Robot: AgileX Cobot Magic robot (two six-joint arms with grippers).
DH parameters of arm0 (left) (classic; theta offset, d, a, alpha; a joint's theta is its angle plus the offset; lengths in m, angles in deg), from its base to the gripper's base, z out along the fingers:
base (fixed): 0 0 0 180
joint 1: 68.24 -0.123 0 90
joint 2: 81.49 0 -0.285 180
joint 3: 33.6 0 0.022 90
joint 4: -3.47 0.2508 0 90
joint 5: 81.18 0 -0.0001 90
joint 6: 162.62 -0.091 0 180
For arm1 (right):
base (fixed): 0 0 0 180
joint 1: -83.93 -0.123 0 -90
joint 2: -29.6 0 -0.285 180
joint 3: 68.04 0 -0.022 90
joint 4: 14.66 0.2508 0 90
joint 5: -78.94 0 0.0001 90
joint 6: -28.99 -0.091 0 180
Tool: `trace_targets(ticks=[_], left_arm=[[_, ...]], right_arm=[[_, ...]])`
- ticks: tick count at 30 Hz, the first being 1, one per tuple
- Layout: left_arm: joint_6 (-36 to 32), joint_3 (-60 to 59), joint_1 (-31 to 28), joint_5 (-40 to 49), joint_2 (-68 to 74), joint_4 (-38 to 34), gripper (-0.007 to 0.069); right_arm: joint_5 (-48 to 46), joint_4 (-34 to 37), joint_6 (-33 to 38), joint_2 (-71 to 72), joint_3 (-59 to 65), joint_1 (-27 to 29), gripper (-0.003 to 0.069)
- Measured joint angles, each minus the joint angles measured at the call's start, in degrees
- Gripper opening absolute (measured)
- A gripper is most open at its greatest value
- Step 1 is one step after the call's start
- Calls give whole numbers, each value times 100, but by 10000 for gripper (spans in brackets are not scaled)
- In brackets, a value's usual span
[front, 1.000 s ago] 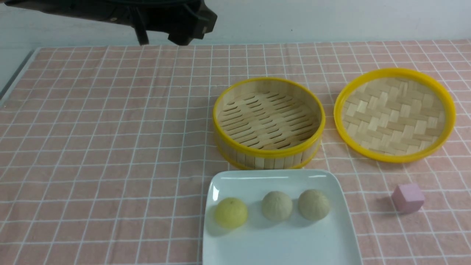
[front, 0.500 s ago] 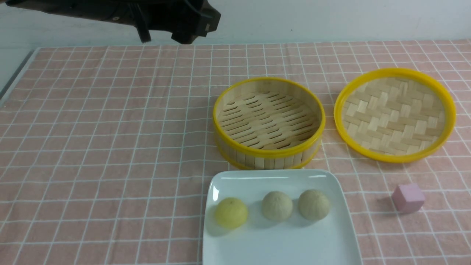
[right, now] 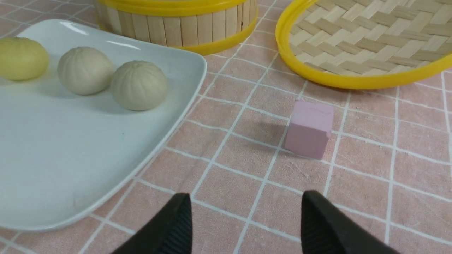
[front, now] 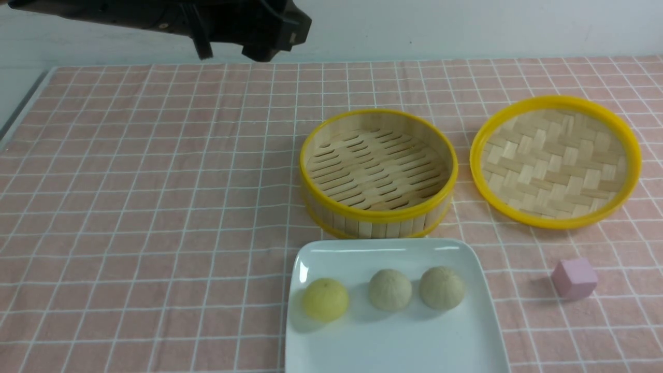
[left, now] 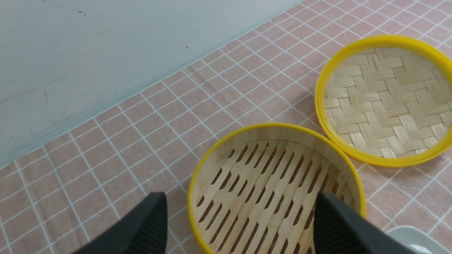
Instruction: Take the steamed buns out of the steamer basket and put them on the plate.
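All three steamed buns (front: 389, 290) sit on the plate (front: 409, 342), which explains the bare slatted floor of the steamer basket (front: 378, 216) behind it. My left claw (left: 240, 211) and right claw (right: 247, 208) stand apart, empty (transfer finished, I judge).

Three buns (front: 389, 290), one basket (front: 378, 215), lid (front: 556, 223), plate (front: 399, 342), cube (front: 574, 279)

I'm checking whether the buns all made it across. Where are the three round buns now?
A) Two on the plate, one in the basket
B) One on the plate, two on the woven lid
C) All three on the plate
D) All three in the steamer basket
C: the yellow bun and the two beige buns sit on the white plate.
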Motion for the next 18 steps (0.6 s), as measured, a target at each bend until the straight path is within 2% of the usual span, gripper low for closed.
trace_targets(ticks=[7, 18], left_arm=[[0, 0, 0, 0, 0, 0, 547], [0, 0, 0, 11, 0, -251, 546]], right_arm=[[359, -7, 0, 0, 106, 0, 422], [379, 12, 0, 0, 111, 0, 422]])
